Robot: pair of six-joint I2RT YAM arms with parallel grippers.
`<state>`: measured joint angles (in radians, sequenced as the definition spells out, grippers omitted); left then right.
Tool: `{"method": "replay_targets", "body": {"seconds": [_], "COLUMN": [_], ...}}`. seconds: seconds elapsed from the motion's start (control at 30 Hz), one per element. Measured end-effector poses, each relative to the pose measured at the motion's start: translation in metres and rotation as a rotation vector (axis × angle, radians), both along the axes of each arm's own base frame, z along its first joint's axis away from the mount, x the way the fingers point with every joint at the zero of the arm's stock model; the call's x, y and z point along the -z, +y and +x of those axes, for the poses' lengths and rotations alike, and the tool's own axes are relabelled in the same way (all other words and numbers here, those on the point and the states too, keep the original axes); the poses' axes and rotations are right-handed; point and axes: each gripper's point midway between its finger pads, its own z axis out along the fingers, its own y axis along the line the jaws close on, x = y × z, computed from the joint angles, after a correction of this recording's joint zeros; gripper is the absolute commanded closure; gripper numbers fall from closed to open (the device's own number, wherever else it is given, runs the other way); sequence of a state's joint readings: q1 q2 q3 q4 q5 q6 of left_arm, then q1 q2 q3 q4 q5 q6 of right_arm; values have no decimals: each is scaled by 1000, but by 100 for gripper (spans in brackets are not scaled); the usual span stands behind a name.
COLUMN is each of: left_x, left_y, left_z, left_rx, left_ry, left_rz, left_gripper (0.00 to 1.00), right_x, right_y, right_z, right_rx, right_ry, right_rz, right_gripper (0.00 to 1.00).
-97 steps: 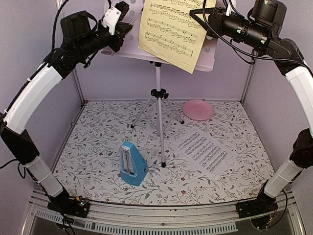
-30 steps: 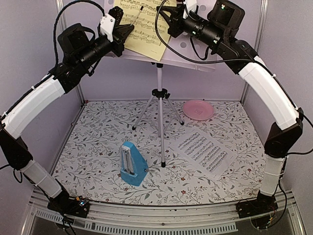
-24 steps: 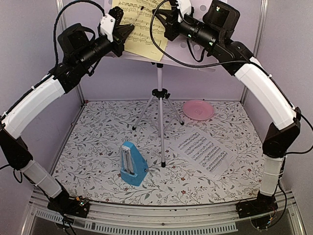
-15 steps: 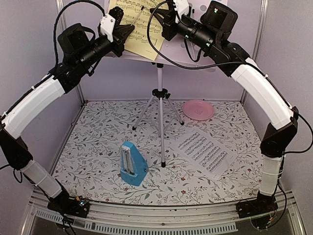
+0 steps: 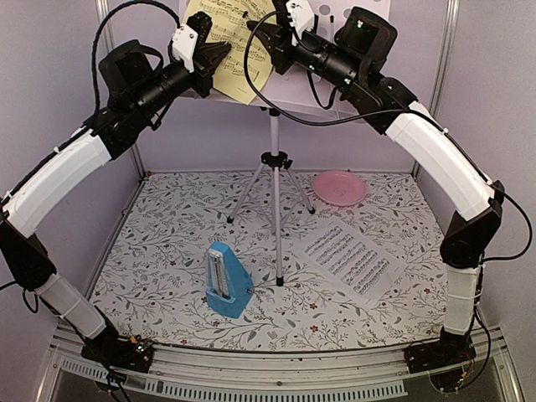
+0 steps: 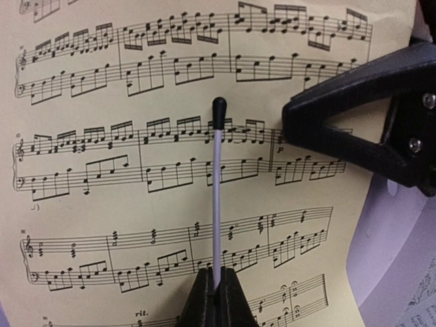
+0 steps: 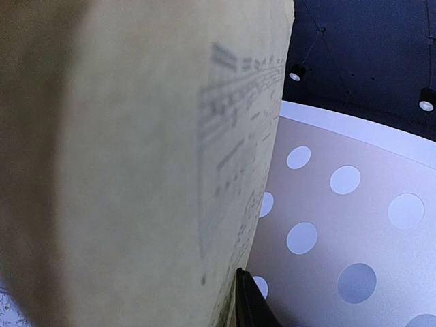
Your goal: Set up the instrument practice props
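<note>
The yellow sheet of music [image 5: 219, 38] hangs high at the back, against the left part of the pale perforated music stand [image 5: 322, 94] on its silver tripod legs [image 5: 274, 180]. My right gripper [image 5: 255, 35] is opening at the sheet's right edge. My left gripper [image 5: 224, 52] is shut on the stand's thin silver page-holder rod [image 6: 216, 197], which lies across the sheet [image 6: 136, 177]. In the right wrist view the sheet [image 7: 136, 170] fills the left side, blurred, before the stand [image 7: 340, 218]. The white sheet [image 5: 350, 258] lies flat on the table. The blue metronome [image 5: 228, 280] stands at front centre.
A pink round plate [image 5: 339, 188] lies at the back right of the floral table [image 5: 167, 243]. Purple walls and metal posts close in the back and sides. Cables loop above both wrists.
My right gripper has carried the yellow sheet leftward across the stand, toward my left gripper. The left gripper has stayed on the rod.
</note>
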<state>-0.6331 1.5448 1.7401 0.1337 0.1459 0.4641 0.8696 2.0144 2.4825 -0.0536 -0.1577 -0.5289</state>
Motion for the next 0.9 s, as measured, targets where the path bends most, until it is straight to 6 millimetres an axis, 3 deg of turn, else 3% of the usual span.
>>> {"method": "replay_targets", "body": {"seconds": [0.13, 0.23, 0.43, 0.6, 0.9], "left_x": [0, 1, -3, -13, -29], "left_y": [0, 1, 8, 25, 58], "left_z": [0, -1, -10, -26, -46], "left_rx": [-1, -3, -12, -27, -65], "left_ry": [0, -1, 3, 3, 49], "left_rz": [0, 1, -14, -48, -121], "left_gripper": [92, 82, 60, 56, 56], "right_x": [-3, -6, -11, -8, -11], "right_y": [-2, -5, -11, -12, -27], "right_z": [1, 3, 9, 14, 9], "right_rx": [14, 32, 78, 101, 114], "right_ry": [-7, -7, -12, -2, 45], "right_rz": [13, 27, 62, 72, 100], "right_gripper": [82, 71, 63, 46, 42]}}
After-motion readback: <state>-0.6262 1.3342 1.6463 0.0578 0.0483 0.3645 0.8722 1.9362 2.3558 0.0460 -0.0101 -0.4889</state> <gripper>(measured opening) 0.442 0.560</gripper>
